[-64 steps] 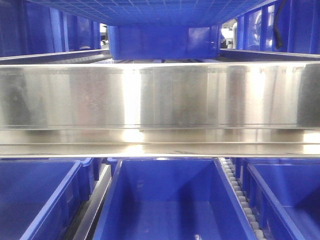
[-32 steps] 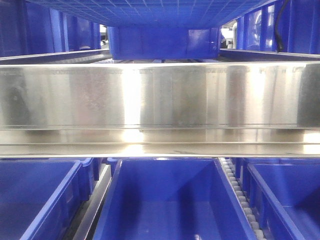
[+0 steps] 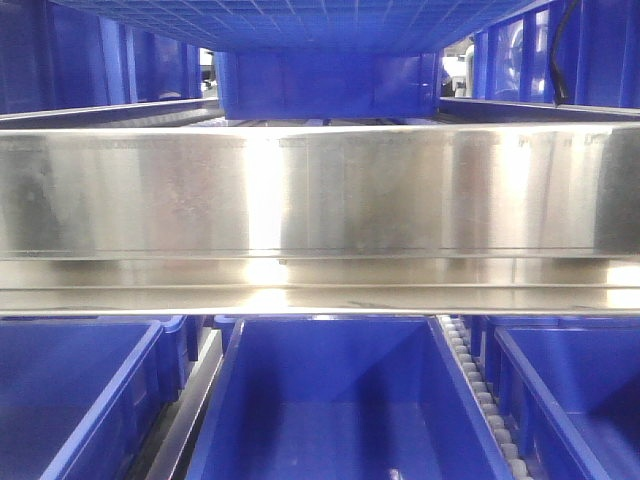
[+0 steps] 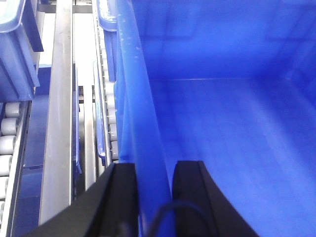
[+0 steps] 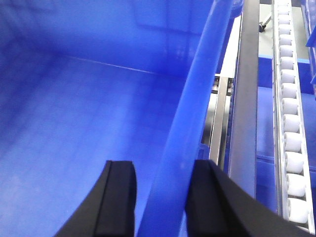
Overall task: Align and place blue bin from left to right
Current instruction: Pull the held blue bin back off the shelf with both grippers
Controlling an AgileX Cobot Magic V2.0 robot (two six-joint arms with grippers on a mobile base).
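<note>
The blue bin (image 3: 300, 25) hangs above the steel shelf, and the front view shows only its square-grid underside along the top edge. In the left wrist view my left gripper (image 4: 154, 173) is shut on the bin's left wall (image 4: 140, 98), one black finger on each side of the rim. In the right wrist view my right gripper (image 5: 165, 170) grips the bin's right wall (image 5: 197, 108) in the same way. Both wrist views look into the bin's bare floor (image 5: 89, 113). Neither gripper shows in the front view.
A wide steel shelf beam (image 3: 320, 190) crosses the front view. Below it stand three royal-blue bins (image 3: 340, 400), (image 3: 70, 390), (image 3: 580, 390) with a roller strip (image 3: 480, 390) between two of them. Roller tracks (image 5: 291, 123), (image 4: 10, 133) and steel rails (image 4: 59, 98) flank the held bin. More blue crates (image 3: 320, 85), (image 3: 90, 60) stand on the upper level.
Almost nothing differs. A black cable at the top right of the front view has shifted slightly to the right; the bin and both grips look the same.
</note>
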